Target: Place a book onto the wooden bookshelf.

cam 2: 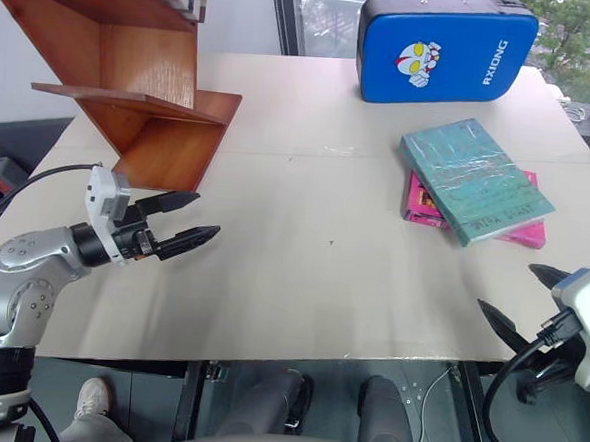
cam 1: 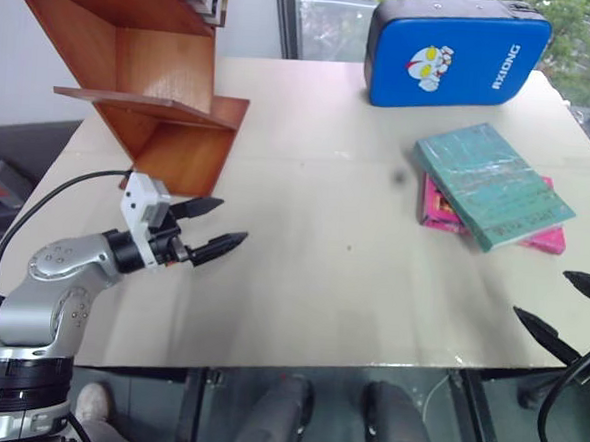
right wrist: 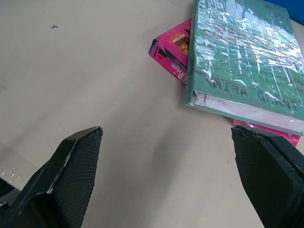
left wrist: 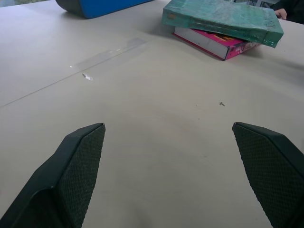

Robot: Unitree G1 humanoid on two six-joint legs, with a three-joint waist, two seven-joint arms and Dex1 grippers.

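The teal-green book (cam 1: 493, 185) lies flat on the right side of the table, stacked on a smaller bright pink book (cam 1: 441, 210). The same book (right wrist: 247, 61) appears ahead of my right fingers in the right wrist view. The reddish-brown wooden bookshelf (cam 1: 148, 82) stands at the table's far left corner. My left gripper (cam 1: 212, 228) hovers open over the table just in front of the shelf, empty. At the table's near right edge my right gripper (cam 1: 560, 309) is open and empty, a short way from the book.
A blue padded case (cam 1: 456, 53) with a cartoon logo stands at the back of the table (cam 1: 322, 273), behind the books. A window runs behind it. Bare tabletop lies between the shelf and the books.
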